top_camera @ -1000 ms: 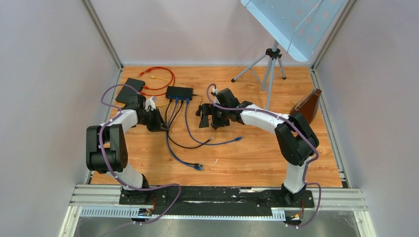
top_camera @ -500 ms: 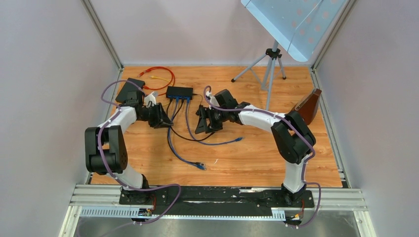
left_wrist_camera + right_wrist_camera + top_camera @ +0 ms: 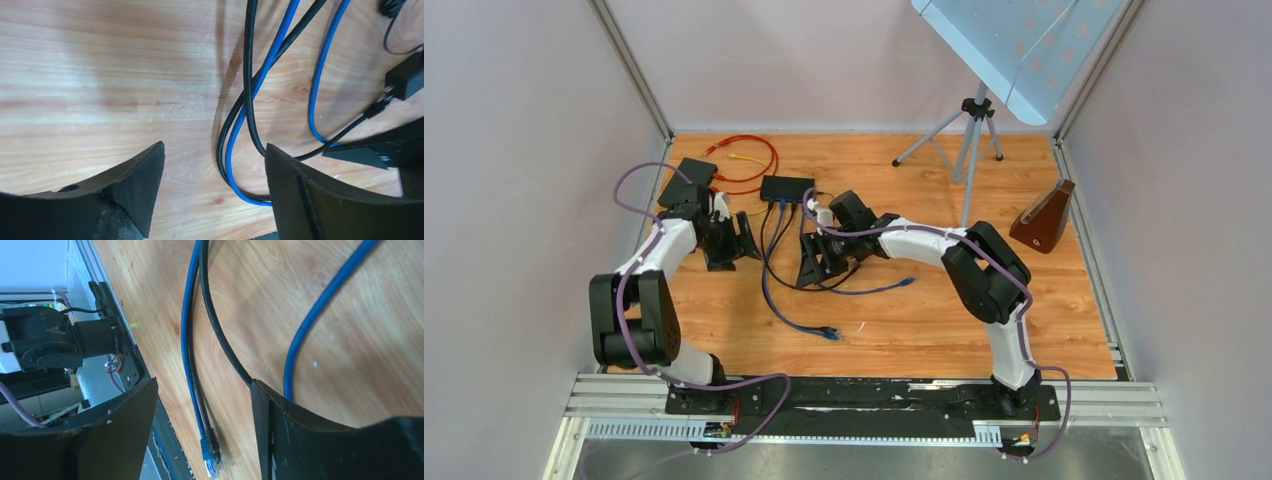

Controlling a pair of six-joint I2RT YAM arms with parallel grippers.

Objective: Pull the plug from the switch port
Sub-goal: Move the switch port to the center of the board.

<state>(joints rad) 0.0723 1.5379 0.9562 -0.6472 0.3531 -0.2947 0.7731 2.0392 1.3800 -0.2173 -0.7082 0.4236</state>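
We see that the left gripper point(image 3: 212, 155) has let go: its jaws, shut a second ago, now stand apart, with the black cable point(image 3: 248, 75) and the blue cable point(image 3: 267, 65) lying loose between its fingertips. The right gripper point(image 3: 814, 262) has swung over toward it, jaws slightly narrower, and now sits above those same cables.

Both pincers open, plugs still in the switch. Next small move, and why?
Probably move the right pincer a little further left across the cables, to close on one of them. It hangs open over the loose cable run, short of the switch, holding nothing; the left pincer is open too, so nothing is being pulled.
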